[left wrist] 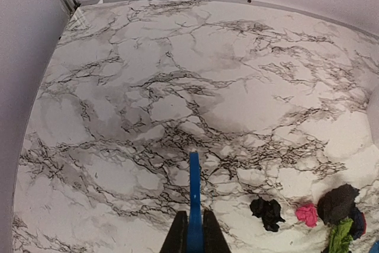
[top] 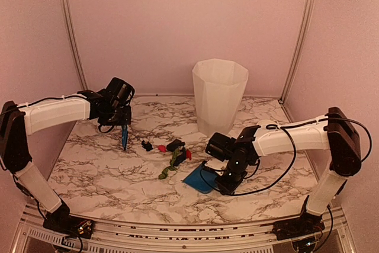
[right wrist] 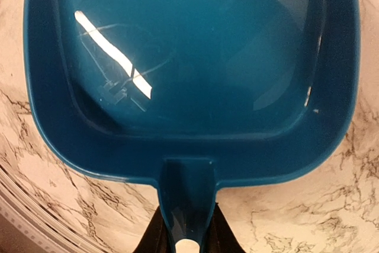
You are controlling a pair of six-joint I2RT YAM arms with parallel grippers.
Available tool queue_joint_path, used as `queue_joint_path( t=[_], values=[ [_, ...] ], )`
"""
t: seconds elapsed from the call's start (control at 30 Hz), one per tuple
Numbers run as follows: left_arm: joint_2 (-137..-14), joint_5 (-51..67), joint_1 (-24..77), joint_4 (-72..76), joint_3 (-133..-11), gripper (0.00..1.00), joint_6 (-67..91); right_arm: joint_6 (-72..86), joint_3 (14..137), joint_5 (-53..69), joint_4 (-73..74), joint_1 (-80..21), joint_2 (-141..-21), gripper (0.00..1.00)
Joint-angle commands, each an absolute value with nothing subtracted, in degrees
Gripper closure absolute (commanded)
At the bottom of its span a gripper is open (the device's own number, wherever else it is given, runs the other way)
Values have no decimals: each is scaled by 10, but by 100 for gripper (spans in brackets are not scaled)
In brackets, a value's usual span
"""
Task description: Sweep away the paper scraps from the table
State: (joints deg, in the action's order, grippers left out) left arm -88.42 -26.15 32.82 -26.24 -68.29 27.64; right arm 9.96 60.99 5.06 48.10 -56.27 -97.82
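Left gripper [top: 124, 124], in the overhead view, is closed on a blue brush [top: 124, 137] that hangs tip-down to the table [top: 95, 170], well to the left of the white bin [top: 219, 96]. Right gripper [top: 218, 177] sits low in front of the bin, clamped on the handle of a blue dustpan [top: 198, 179] lying flat on the marble. The paper scraps [top: 174, 152] lie in a loose cluster on the table in front of the bin and a little to its left, between brush and dustpan: black bits [top: 146, 144] farthest from the bin, a pink one [top: 161, 147] next, then a green strip [top: 175, 159] and a red bit [top: 188, 154] nearest the dustpan's lip.

From the left wrist, the two dark fingers [left wrist: 177, 236] press on either side of the brush [left wrist: 193, 197], seen edge-on as a thin blue blade with no gap between it and the fingers. The scraps rest on the table [left wrist: 177, 87] on the bin's side of the brush: a black scrap [left wrist: 267, 213], a pink scrap [left wrist: 307, 214], a larger black wad [left wrist: 337, 202] and a green piece [left wrist: 340, 236] touching that wad.

From the right wrist, the fingers [right wrist: 155, 235] are shut tight around the dustpan's handle [right wrist: 186, 199]. The pan's glossy tray [right wrist: 189, 57] fills most of the frame, with veined marble [right wrist: 296, 217] showing at both sides of the handle.
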Motion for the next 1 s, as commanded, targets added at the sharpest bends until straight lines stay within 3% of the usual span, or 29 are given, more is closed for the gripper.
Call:
queue_joint_path(
  t=[0.0,0.17,0.4,0.97],
  values=[
    [-973,-243,326,-236,-745,100,188,71,649,53,504,-542,-1001,100],
    [-1033,-122,342,-218,-805,100,134,57,684,49,518,-537,-1031,100],
    [-1105,-43,404,-223,-857,100,62,45,716,48,520,-528,-1065,100],
    [-1117,119,487,-193,-857,100,30,54,748,35,483,-516,-1104,100]
  ],
)
